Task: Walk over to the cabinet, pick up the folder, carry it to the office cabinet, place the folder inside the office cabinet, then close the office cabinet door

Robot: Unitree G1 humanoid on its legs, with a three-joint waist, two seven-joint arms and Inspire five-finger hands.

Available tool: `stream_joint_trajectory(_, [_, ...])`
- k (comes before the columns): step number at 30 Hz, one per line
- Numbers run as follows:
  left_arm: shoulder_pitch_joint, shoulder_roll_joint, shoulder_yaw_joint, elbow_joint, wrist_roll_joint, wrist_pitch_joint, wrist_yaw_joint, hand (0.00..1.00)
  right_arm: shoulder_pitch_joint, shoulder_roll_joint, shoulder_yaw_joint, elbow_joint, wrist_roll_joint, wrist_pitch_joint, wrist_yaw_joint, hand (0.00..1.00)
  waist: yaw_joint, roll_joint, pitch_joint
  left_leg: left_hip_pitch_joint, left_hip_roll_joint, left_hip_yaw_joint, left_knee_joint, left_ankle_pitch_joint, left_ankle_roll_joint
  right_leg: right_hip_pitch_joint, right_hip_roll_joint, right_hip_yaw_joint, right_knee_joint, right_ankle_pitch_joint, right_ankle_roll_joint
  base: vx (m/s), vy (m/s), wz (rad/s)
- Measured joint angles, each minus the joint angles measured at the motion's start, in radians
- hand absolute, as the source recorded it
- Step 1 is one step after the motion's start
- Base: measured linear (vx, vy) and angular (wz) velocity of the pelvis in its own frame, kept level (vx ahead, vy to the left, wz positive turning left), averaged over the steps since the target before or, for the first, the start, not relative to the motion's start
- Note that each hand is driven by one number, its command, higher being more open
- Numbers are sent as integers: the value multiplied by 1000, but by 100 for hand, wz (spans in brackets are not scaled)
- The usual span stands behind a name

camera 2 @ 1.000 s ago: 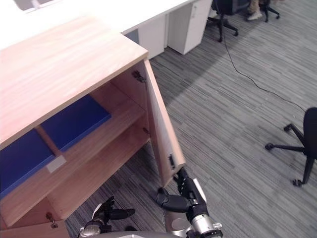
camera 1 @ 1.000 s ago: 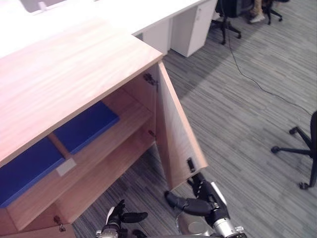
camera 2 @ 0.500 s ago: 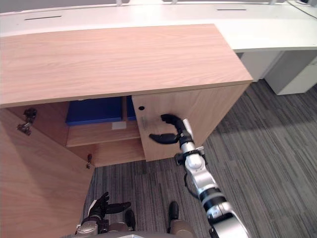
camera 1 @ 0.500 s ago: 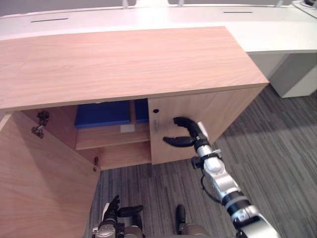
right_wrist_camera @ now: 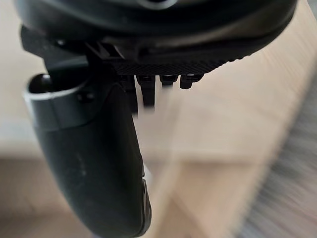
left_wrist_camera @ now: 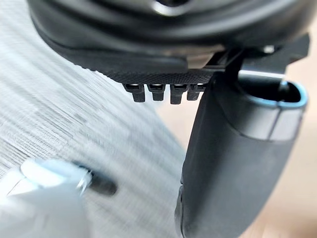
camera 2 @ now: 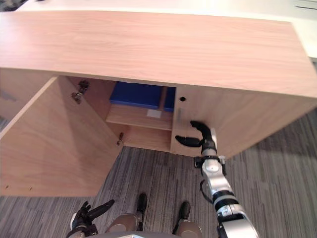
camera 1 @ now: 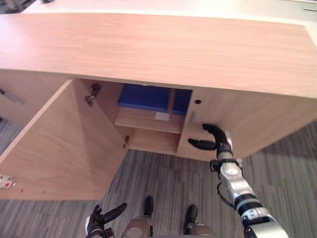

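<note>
The flat blue folder (camera 1: 144,96) lies on the light wooden cabinet's (camera 1: 148,44) upper shelf, left of the right hand (camera 1: 218,142). That hand's fingers are spread, empty, by the right door (camera 1: 257,124).

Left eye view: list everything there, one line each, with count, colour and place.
cabinet: one, light wood, across the upper half
left door: one, light wood, swung wide open
right door: one, light wood, almost shut
folder: blue, on the upper shelf inside; one or two, cannot tell
label: one, white, on that shelf in front of the folder
desk: white, behind the cabinet
carpet: grey, striped, in front of the cabinet
right hand: dark, open, at the right door's face
left hand: dark, open, low over the carpet
</note>
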Motion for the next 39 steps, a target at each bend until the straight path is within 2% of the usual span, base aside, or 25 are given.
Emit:
stream_joint_trajectory(4, [7,16,70,-116,-28,-3,3,100,18,70,80,109,-49,15,63,100,59,2,2,-13,-15,-90,1,12,12,36,-5,-89,2,-17,-9,118,-29,71])
stream_joint_trajectory(7, [6,53,92,-227,-52,-7,7,100,16,102,91,122,-57,16,74,100,82,3,5,-20,-24,-138,1,12,12,53,-13,-127,3,-27,-13,64,17,56])
stream_joint_trajectory(11, [-16,164,92,-337,-57,-25,12,100,12,93,88,131,-57,15,62,100,84,3,14,-27,-38,-175,1,17,12,59,-24,-161,20,-46,-7,-4,18,33])
stream_joint_trajectory(13, [-57,274,92,-388,-54,-40,12,100,19,87,86,153,-57,15,55,100,85,-6,24,-30,-41,-190,1,21,11,59,-28,-168,35,-60,-5,-38,23,21])
stream_joint_trajectory(15, [-91,339,91,-424,-51,-57,12,100,28,84,82,164,-58,17,57,100,85,-12,33,-33,-41,-195,0,23,12,57,-27,-169,36,-64,-2,-52,10,9])
stream_joint_trajectory(18, [-129,382,73,-498,-31,-79,10,100,72,85,34,171,-61,17,59,100,80,-14,35,-37,-39,-195,-5,24,12,53,-25,-167,36,-70,-10,-48,8,0])
stream_joint_trajectory(22, [-142,399,50,-519,-15,-86,13,100,139,81,-63,194,-78,19,57,100,75,-22,37,-41,-32,-184,-6,24,12,44,-19,-157,36,-67,-6,-13,6,-7])
stream_joint_trajectory(26, [-131,401,45,-518,-14,-86,13,100,218,74,-163,203,-77,28,57,100,73,-35,34,-38,-26,-169,-6,24,12,42,-16,-146,38,-66,-4,-9,-2,-6])
stream_joint_trajectory(29, [-91,387,46,-519,-16,-100,16,100,253,74,-232,204,-75,28,54,100,55,-42,31,-27,-23,-150,-6,24,11,40,-19,-126,49,-65,-4,-43,26,-17])
stream_joint_trajectory(32, [-20,298,47,-584,-18,-107,35,100,295,80,-330,198,-64,27,42,100,51,-47,28,-17,-22,-105,-6,17,2,25,-27,-83,63,-60,0,-85,56,-36])
stream_joint_trajectory(34, [54,199,39,-647,-18,-122,36,100,333,92,-395,196,-37,27,28,100,48,-54,24,-16,-18,-56,-6,17,3,9,-29,-45,63,-54,-4,-92,61,-38])
stream_joint_trajectory(35, [75,175,34,-660,-18,-122,36,100,341,95,-406,195,-34,27,27,100,42,-55,23,-16,-18,-49,-6,17,3,6,-30,-37,62,-52,-2,-81,58,-34])
stream_joint_trajectory(37, [148,116,-23,-665,-19,-126,35,100,378,109,-436,190,-17,28,22,100,20,-60,19,-10,-10,13,-6,18,4,-1,-30,-1,61,-49,8,-79,44,-27])
stream_joint_trajectory(39, [206,90,-95,-663,-19,-114,34,100,406,124,-453,187,-4,29,22,100,18,-63,9,-7,-4,56,-6,17,4,-16,-29,40,63,-47,15,-85,32,-34])
